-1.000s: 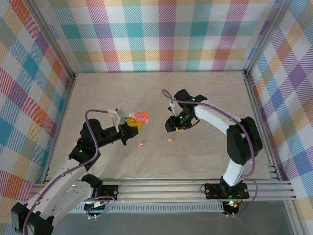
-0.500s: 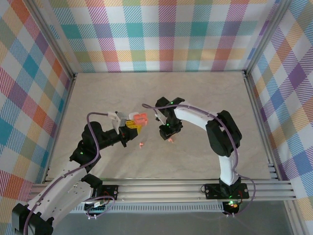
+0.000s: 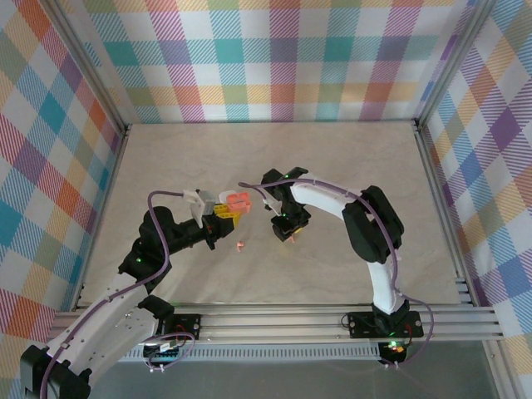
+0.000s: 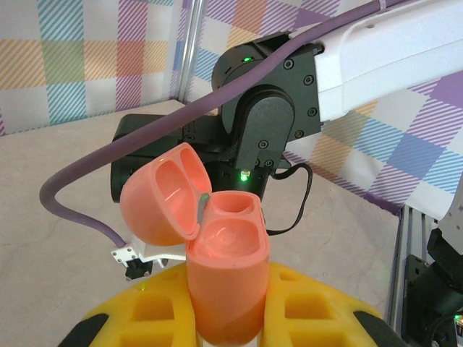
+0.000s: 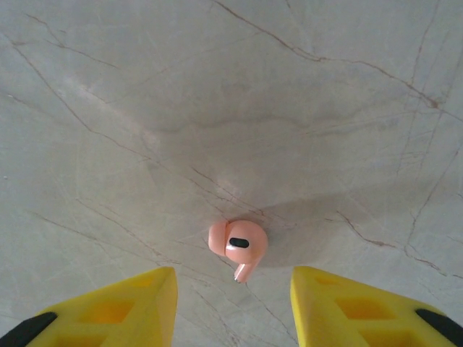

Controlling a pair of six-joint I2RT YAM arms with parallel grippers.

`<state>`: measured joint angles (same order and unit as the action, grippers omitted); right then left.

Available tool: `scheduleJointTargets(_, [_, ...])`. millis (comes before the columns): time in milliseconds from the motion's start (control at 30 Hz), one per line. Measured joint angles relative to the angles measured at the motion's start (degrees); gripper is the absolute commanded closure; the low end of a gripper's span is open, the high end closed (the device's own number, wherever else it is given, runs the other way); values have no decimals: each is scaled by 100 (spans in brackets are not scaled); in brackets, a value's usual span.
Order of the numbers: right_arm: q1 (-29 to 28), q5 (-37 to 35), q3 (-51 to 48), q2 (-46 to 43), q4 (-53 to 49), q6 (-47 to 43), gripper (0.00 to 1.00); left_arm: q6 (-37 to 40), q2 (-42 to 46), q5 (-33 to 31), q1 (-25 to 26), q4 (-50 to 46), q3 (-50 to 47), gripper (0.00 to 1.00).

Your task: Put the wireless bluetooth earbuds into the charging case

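Over the table [image 3: 349,166], from the top camera, we see the left gripper [image 3: 224,213] clamped on the salmon charging case [image 3: 238,200], which is open. At 6 o'clock from the case a first earbud [image 3: 240,245] lies loose on the marble. The right gripper [image 3: 287,230] hangs at 4 o'clock from the case. Its arm only partly covers an earbud beneath, and we cannot read its jaws from this angle.

On the left wrist camera, the case stands pinched between the yellow fingers [image 4: 318,311], with its lid [image 4: 160,194] swung open toward 10 o'clock. Both wells look empty to us. The foot of the case is cut off at the lower edge.

Under the right wrist camera, a second earbud [image 5: 239,244] rests on the table with its stem toward 6 o'clock. It lies between that gripper's two fingers at 5 and 7 o'clock. The jaws stand apart, touching nothing, and their roots run off the lower edge.
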<state>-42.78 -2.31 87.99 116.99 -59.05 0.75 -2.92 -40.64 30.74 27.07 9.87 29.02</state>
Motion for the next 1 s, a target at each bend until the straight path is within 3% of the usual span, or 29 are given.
scheduleJointTargets(533, [0, 20, 151, 299, -42, -63, 55, 4, 74, 0, -17, -101, 0, 100])
scheduleJointTargets(1000, [0, 83, 151, 413, -39, -107, 64, 83, 103, -2, -22, -105, 0, 100])
